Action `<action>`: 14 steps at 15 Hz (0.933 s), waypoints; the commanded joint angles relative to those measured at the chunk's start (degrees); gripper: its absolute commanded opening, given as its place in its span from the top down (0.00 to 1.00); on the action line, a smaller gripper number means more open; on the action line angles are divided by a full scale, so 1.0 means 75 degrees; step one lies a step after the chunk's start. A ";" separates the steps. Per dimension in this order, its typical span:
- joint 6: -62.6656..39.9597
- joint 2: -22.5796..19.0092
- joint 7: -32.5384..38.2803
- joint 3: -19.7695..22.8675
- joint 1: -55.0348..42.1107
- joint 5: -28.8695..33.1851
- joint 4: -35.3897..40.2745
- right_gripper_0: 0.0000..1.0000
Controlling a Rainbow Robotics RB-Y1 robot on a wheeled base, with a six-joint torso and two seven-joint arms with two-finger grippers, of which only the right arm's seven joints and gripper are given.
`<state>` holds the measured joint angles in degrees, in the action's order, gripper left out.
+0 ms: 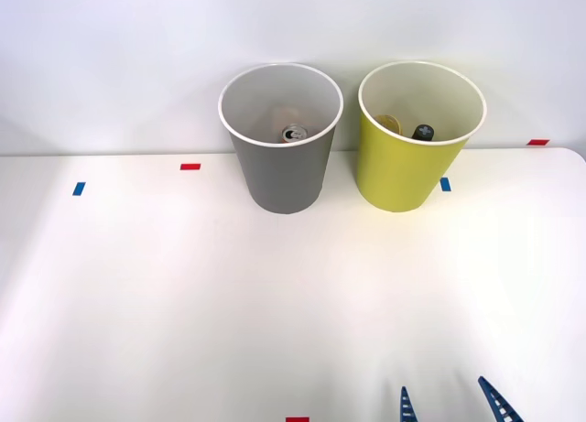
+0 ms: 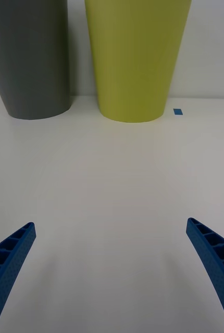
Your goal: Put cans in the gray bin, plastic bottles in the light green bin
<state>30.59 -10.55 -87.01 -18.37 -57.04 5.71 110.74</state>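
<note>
The gray bin (image 1: 281,166) stands at the back of the white table, and a can (image 1: 293,134) with a silver top lies at its bottom. To its right the light green bin (image 1: 403,170) holds a plastic bottle (image 1: 422,132) with a dark cap, beside a yellowish object I cannot make out. Both bins, gray (image 2: 34,62) and green (image 2: 135,62), rise ahead in the right wrist view. My right gripper (image 1: 449,404) sits at the table's front edge, right of centre. It is open, fingers (image 2: 10,255) wide apart, nothing between them.
Small blue tape marks (image 1: 79,189) and red tape marks (image 1: 189,167) dot the white table (image 1: 183,294); one blue mark (image 2: 178,111) lies just right of the green bin. A pale wall stands right behind the bins.
</note>
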 commanded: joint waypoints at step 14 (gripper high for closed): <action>0.0000 0.0000 0.0000 0.0000 0.0000 0.0000 0.0000 0.00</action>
<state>30.59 -10.55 -87.01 -18.37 -57.04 5.71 110.74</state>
